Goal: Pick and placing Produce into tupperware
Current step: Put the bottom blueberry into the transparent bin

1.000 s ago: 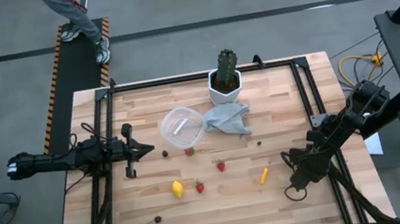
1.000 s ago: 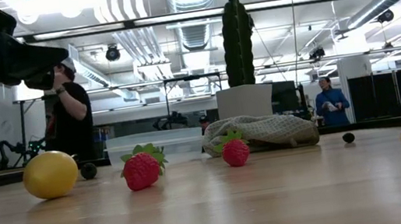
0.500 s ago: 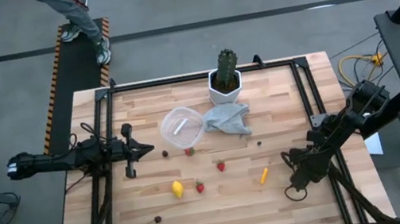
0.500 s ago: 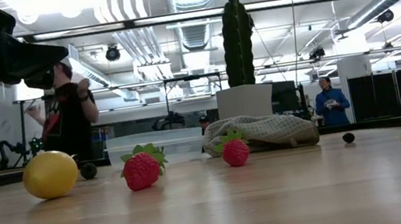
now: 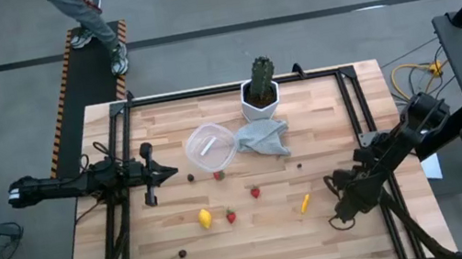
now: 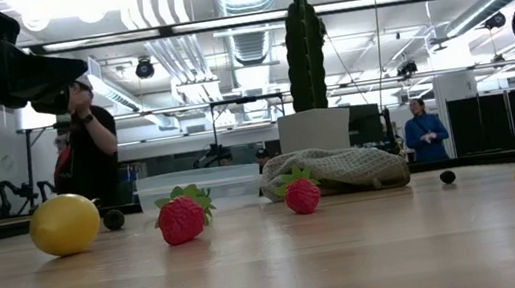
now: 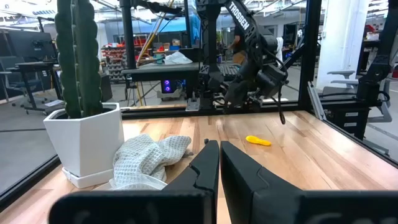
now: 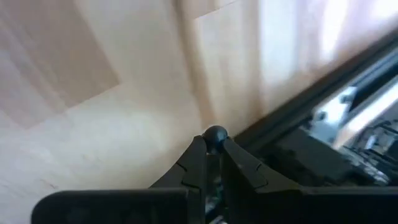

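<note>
Holding only by its fingertips, your right gripper (image 8: 213,149) pinches a small dark ball (image 8: 215,133) near the table's right edge, well apart from the tupperware (image 5: 209,146); it could squirt out. Your left gripper (image 7: 219,163) waits closed, empty.

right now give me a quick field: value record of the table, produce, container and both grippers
tupperware: no produce visible inside, beside the cloth
lemon: on the table
strawberries: three on the table, one nearest the tupperware
carrot: on the table, near the right arm
dark round pieces: one near the front edge, one by the left gripper's tip, one near the cloth, one between the right fingers
left gripper: shut, empty, at the left side
right gripper: shut on the dark round piece, by the right edge
cactus pot: at the back
</note>
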Controlling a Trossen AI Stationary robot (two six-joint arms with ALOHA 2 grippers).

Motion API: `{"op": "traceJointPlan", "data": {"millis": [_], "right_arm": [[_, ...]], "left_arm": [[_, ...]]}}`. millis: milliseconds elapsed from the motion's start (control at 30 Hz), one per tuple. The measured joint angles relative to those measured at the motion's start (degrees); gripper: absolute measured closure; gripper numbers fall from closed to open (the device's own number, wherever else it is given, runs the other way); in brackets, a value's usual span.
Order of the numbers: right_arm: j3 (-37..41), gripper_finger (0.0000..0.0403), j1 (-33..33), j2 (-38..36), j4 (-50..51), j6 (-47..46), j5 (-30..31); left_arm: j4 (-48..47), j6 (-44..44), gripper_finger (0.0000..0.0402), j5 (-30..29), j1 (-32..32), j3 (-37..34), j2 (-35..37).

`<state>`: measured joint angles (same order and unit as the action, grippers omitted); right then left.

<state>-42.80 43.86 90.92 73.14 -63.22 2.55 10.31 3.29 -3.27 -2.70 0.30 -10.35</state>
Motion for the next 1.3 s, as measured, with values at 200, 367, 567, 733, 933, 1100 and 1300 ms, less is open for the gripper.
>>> {"op": "traceJointPlan", "data": {"millis": [200, 367, 567, 733, 933, 1100, 1300], "right_arm": [[-4.1, 0.0377, -0.2, -0.9, 1.4, -2.5, 5.4], [-7.8, 0.0377, -1.6, -1.3, 1.6, -4.3, 11.9], [-13.1, 0.0378, -5.0, -1.5, 1.6, -4.0, 22.5], [-17.9, 0.0378, -7.8, -1.5, 1.2, -1.3, 31.1], [-22.9, 0.0377, -10.8, -1.5, 1.0, 4.2, 36.8], [-24.8, 0.0376, -12.5, -1.5, 1.0, 6.7, 37.6], [-25.1, 0.0376, -13.2, -1.5, -0.2, 7.4, 40.4]], "left_arm": [[0.1, 0.0, 0.0402, 0.0, 0.0, 0.0, 0.0], [1.8, 0.0, 0.0402, 0.0, 0.0, 0.0, 0.0], [2.7, 0.0, 0.0402, 0.0, 0.0, 0.0, 0.0], [2.8, 0.0, 0.0402, 0.0, 0.0, 0.0, 0.0], [2.8, 0.0, 0.0402, 0.1, 0.0, 0.0, 0.0], [2.8, 0.0, 0.0402, 0.2, 0.0, 0.0, 0.0], [3.3, 0.0, 0.0402, 0.2, 0.0, 0.0, 0.1]]}}
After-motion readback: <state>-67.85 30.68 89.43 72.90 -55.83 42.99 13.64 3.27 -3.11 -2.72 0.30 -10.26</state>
